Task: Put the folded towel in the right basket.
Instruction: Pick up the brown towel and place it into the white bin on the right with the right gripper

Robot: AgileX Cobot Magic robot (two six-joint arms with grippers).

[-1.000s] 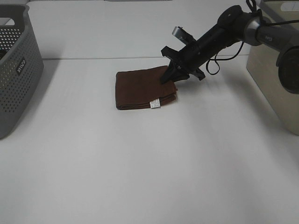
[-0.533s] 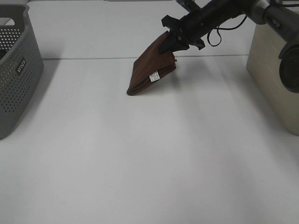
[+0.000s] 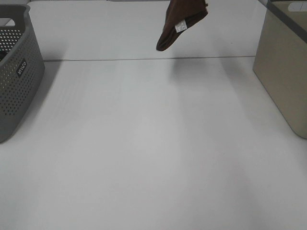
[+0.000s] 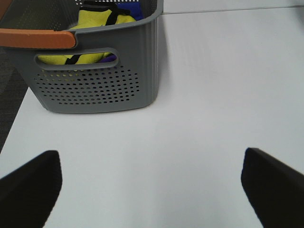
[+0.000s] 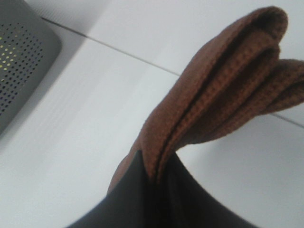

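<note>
The folded brown towel (image 3: 180,23) hangs high in the air at the top of the exterior view, with a white tag on it. The arm that holds it is out of that frame. In the right wrist view my right gripper (image 5: 154,178) is shut on the towel (image 5: 218,99), whose folds stick out past the fingers. The beige right basket (image 3: 284,62) stands at the right edge, right of the towel. My left gripper (image 4: 152,183) is open over bare table, with its two dark fingertips (image 4: 29,183) at the frame's lower corners.
A grey perforated basket (image 3: 17,72) stands at the left edge. In the left wrist view it (image 4: 95,80) has an orange handle and holds yellow and blue cloth. The white table (image 3: 144,143) spans the middle.
My right gripper has lifted the towel off the table, up and to the right, until the arm left the top of the exterior view.
</note>
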